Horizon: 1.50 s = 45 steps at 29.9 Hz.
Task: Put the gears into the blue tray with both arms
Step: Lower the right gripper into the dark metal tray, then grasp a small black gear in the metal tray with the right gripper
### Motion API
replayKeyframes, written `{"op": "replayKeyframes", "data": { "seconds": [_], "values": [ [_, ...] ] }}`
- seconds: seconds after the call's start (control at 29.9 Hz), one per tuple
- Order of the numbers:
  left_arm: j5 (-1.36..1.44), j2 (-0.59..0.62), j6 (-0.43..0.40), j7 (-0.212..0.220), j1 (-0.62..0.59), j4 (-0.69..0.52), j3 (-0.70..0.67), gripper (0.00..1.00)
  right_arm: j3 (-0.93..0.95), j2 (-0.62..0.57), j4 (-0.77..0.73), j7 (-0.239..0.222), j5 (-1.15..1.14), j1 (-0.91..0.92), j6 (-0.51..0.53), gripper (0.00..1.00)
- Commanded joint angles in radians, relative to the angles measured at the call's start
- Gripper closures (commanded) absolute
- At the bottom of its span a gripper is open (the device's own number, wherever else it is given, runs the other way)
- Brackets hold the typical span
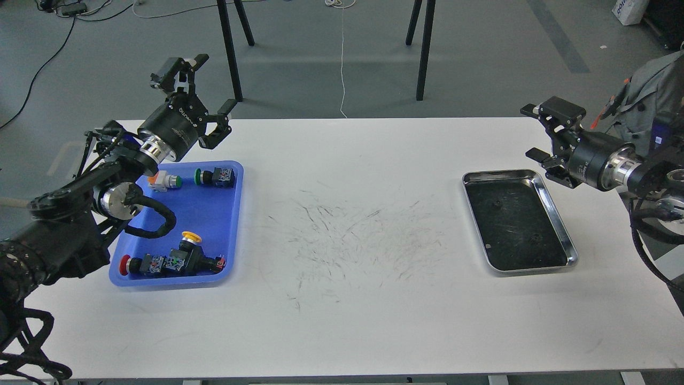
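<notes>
The blue tray [216, 230] lies at the table's left and holds several push-button switches [171, 262]. Two tiny dark gears [498, 202] [536, 239] show faintly inside the silver tray [557, 214] on the right. My left gripper [206, 84] hangs above the blue tray's far edge, open wide with nothing between its fingers. My right gripper [529, 132] sits just beyond the silver tray's far right corner, pointing left. It is open and holds nothing.
The white table [342, 299] has dark scuff marks in its middle. Black stand legs [230, 51] rise from the floor behind the far edge. A grey bag [654, 101] hangs at the far right.
</notes>
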Motion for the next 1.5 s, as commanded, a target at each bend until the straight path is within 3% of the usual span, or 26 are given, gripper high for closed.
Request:
{"op": "replayKeyframes", "data": {
  "seconds": [0.0, 0.27, 0.5, 0.74, 1.17, 1.47],
  "values": [
    [-0.001, 0.001, 0.000, 0.000, 0.000, -0.001, 0.000, 0.00, -0.028, 0.007, -0.010, -0.021, -0.114, 0.001, -0.004, 0.01],
    [-0.001, 0.004, 0.000, 0.000, 0.000, -0.001, 0.000, 0.00, -0.081, 0.030, -0.035, -0.141, -0.516, 0.021, -0.024, 0.02],
    [-0.001, 0.002, 0.000, 0.000, 0.001, -0.001, 0.000, 0.00, -0.143, 0.104, -0.131, -0.128, -0.771, 0.026, -0.011, 0.02],
    [-0.001, 0.002, 0.000, 0.000, 0.008, -0.001, 0.000, 0.00, -0.175, 0.200, -0.217, -0.118, -0.888, 0.027, -0.010, 0.02],
    [-0.003, 0.004, 0.000, 0.000, 0.009, -0.001, -0.001, 0.00, -0.270, 0.341, -0.372, -0.118, -0.908, 0.047, -0.014, 0.03],
    [-0.003, 0.004, 0.000, 0.000, 0.011, -0.001, -0.001, 0.00, -0.315, 0.352, -0.386, -0.116, -0.911, 0.053, -0.014, 0.04]
  ]
}}
